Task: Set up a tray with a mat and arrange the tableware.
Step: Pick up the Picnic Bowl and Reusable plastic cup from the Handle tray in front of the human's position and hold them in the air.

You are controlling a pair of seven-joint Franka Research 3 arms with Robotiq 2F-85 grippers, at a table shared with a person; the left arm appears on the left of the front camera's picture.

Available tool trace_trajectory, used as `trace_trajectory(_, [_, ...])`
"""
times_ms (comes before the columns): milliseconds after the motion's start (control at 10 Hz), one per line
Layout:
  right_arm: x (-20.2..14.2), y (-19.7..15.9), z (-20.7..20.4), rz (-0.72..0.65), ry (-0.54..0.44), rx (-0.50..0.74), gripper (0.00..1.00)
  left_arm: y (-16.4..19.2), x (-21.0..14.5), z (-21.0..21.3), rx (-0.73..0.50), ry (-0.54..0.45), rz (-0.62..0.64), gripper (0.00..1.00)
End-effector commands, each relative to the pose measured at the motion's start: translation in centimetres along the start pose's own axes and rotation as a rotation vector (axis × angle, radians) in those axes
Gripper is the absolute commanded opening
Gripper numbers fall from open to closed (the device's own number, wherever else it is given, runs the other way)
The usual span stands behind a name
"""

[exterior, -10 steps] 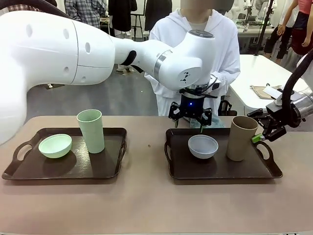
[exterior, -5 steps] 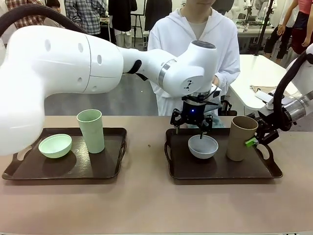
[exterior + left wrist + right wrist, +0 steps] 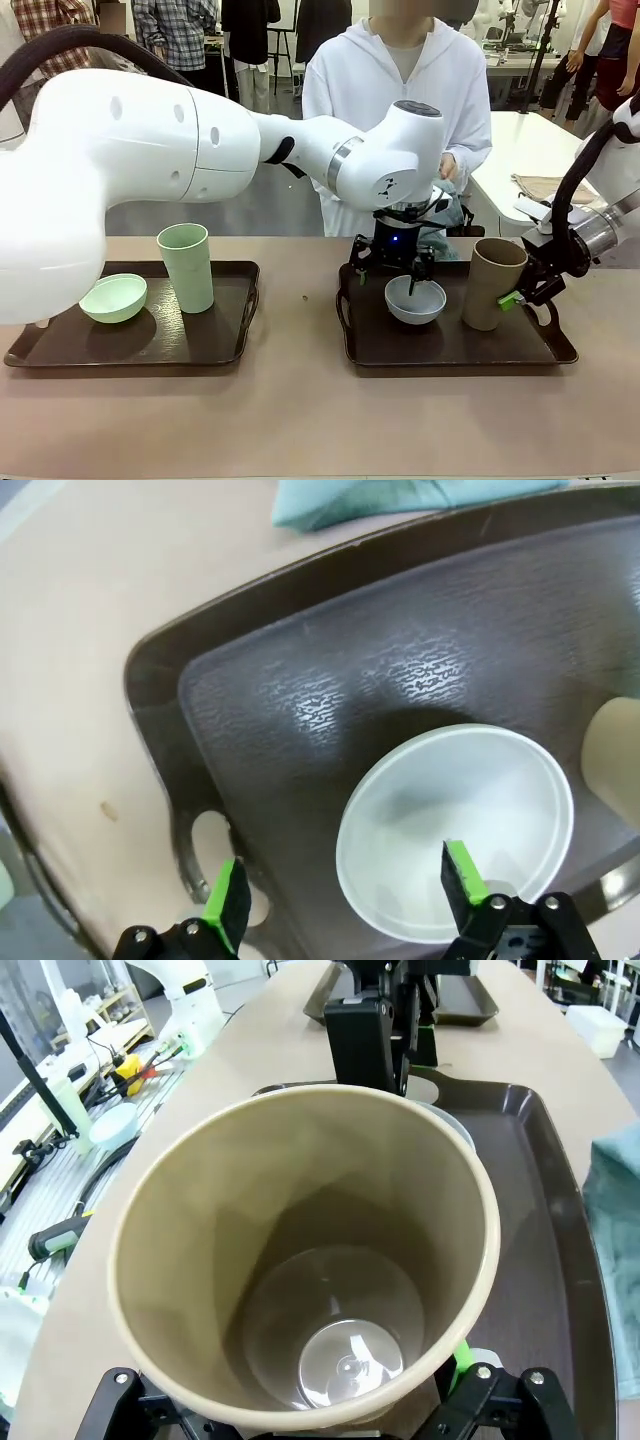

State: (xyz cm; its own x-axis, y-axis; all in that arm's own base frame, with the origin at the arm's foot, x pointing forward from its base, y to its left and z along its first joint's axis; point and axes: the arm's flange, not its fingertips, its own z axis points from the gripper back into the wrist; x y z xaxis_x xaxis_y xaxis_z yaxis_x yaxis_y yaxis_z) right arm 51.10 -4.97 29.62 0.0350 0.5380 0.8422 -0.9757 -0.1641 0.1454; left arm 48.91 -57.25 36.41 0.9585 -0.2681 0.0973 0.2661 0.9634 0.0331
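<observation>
Where the left arm reaches across the middle, the left gripper (image 3: 343,875) hangs over the white bowl (image 3: 415,300) with jaws wide. One green pad (image 3: 462,872) dips inside the bowl; the other stands outside its rim, above the handle hole of the right tray (image 3: 560,350). Whether either pad touches the bowl we cannot tell. We log the bowl upright, left of centre on that tray. The brown cup (image 3: 492,290) stands beside it on the same tray, toward the right end. The right gripper (image 3: 295,1380) straddles the cup low down, a finger either side, one pad against the wall; whether it squeezes we cannot tell.

The left tray (image 3: 30,350) carries the green bowl (image 3: 113,298) and, just beside it, the green cup (image 3: 187,268), both upright. A folded teal cloth (image 3: 400,495) lies on the table (image 3: 300,410) just beyond the right tray's far edge, before the person (image 3: 400,90) in a white hooded top. We note a small dark mark (image 3: 383,185) on the left arm's wrist housing, too small to read.
</observation>
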Motion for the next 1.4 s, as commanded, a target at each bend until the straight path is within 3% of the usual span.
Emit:
trace_trajectory(0, [0.2,-0.7,0.0,-0.012,0.007,-0.012,1.0,-0.3,0.5,0.3,-0.049,0.017,0.065,1.0])
trace_trajectory(200, [0.2,-0.5,0.4,-0.022,0.013,-0.047,1.0,0.4,0.1,1.0,-0.088,0.043,0.081,1.0])
trace_trajectory(300, [0.1,-0.1,0.1,0.002,0.0,-0.005,1.0,0.0,0.1,-0.1,-0.026,0.019,0.039,1.0])
trace_trajectory(500, [0.1,-0.1,0.1,0.002,0.0,-0.005,1.0,0.0,0.1,-0.1,-0.026,0.019,0.039,1.0])
trace_trajectory(1300, [-1.5,-1.4,-1.3,-0.013,0.007,-0.041,1.0,1.0,1.7,-2.6,-0.133,0.03,0.204,1.0])
